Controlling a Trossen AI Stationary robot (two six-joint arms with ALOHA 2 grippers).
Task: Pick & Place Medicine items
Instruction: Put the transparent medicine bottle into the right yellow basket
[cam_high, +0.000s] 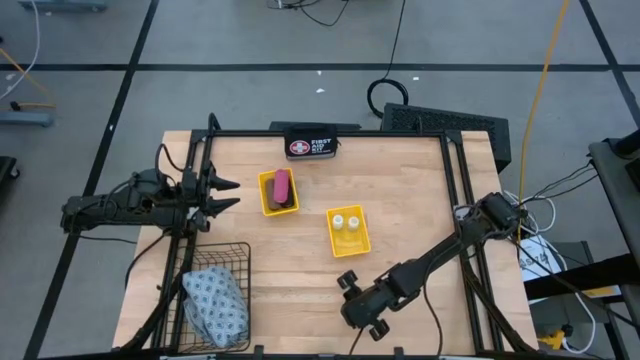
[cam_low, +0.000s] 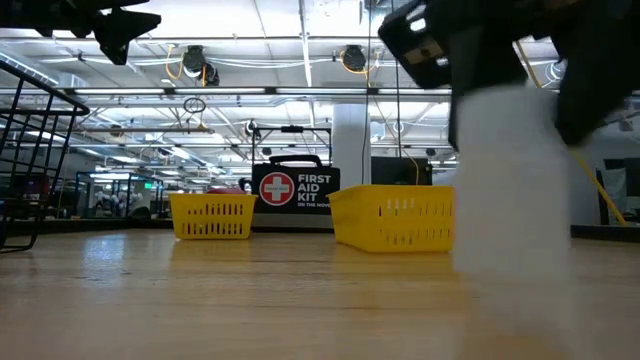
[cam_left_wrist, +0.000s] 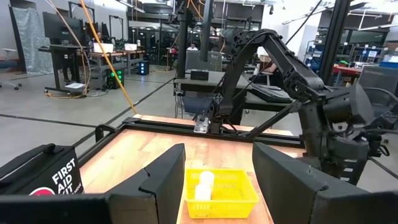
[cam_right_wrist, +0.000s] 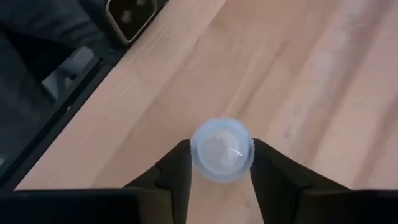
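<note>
Pale wooden planks make up the table (cam_high: 300, 270), framed by black rails on a grey floor. At the far edge stands the black First Aid case (cam_high: 311, 147), and 2 yellow trays sit in front of it. The yellow tray on the left (cam_high: 277, 192) holds the pink flat bar (cam_high: 282, 184) with a brown oblong (cam_high: 281, 202) beside it. The yellow tray nearer the middle (cam_high: 348, 231) holds 2 white round containers (cam_high: 346, 222). A black wire basket (cam_high: 215, 295) at the near left corner carries the grey-blue patterned pouch (cam_high: 216, 303).

The right gripper (cam_right_wrist: 221, 163) is low over the near edge of the table, pointing down. Its 2 fingers sit on either side of a third white round container (cam_right_wrist: 222, 150), which is held up above the wood; both fingers touch its sides, pinching it. In the low view this container (cam_low: 510, 175) looms large just under the dark gripper.

The left gripper (cam_high: 228, 194) hangs at the left side of the table, its fingers spread apart and holding nothing.
</note>
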